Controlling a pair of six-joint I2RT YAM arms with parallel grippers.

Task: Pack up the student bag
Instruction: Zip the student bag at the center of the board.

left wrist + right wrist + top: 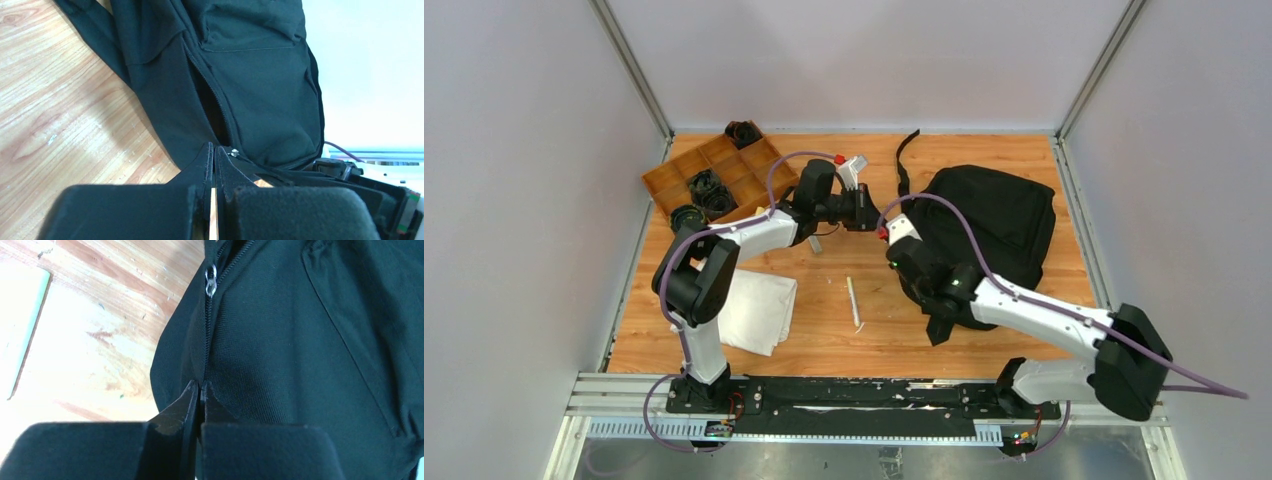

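Note:
The student bag (999, 215) is a large black backpack lying flat on the right half of the wooden table (824, 335), with a strap trailing off its top left. Its zipper (210, 100) gapes partly along the left side. My left gripper (214, 149) is shut, its tips at the bag's edge at the lower end of that gap, beside a small metal zipper part (233, 152). My right gripper (200, 385) is shut too, tips pressed on the closed zipper seam below the silver zipper pull (211, 280). Whether either pinches fabric does not show.
A brown wooden compartment tray (742, 182) holding black items stands at the back left. A folded white cloth (756, 310) lies front left beside the left arm. A thin white stick (853, 302) lies mid-table. Both arms meet at the bag's left edge (894, 235).

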